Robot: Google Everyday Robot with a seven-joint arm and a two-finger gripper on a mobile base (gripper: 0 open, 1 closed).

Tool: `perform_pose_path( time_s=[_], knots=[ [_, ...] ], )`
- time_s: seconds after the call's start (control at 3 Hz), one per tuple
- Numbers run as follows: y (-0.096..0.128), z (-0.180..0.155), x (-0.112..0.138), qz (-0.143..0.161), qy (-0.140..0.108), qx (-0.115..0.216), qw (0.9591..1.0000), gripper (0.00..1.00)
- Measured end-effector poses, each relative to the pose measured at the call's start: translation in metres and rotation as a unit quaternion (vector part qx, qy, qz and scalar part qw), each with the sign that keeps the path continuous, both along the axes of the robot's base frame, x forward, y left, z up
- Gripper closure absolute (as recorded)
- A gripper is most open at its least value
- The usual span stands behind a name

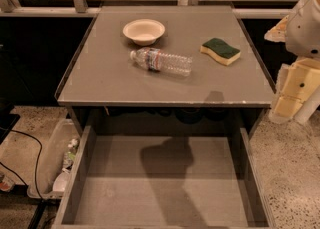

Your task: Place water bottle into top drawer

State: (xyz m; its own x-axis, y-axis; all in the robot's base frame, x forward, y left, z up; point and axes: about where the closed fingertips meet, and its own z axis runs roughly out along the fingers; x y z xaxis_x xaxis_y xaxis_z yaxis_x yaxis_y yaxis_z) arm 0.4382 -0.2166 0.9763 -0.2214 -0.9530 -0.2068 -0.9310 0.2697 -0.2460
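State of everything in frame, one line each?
water bottle: on its side on the tabletop, capped, not held.
top drawer: pulled open, nothing in it.
bowl: upright, empty.
sponge: lying flat, green side up.
gripper: at the view's right edge, beside the tabletop, apart from the water bottle.

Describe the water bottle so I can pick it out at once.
On the grey tabletop above the open top drawer, the water bottle lies on its side between a white bowl and a green sponge; the gripper is beside the table's right edge. It alone is clear and ribbed.

Lab-like test space (speckled floor point(295, 173), cables point(31, 148), bin point(50, 160)); tool point(292, 90) at right edge.
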Motion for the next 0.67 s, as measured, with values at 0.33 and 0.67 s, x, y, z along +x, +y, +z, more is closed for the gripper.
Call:
perform_pose_path(
  time_s=[0.33,0.67],
  knots=[
    [0.002,0.002,0.001,0.001,-0.001,0.004,1.0,0.0],
    [0.02,0.008,0.013,0.019,-0.021,0.012,0.9995,0.0]
  ],
)
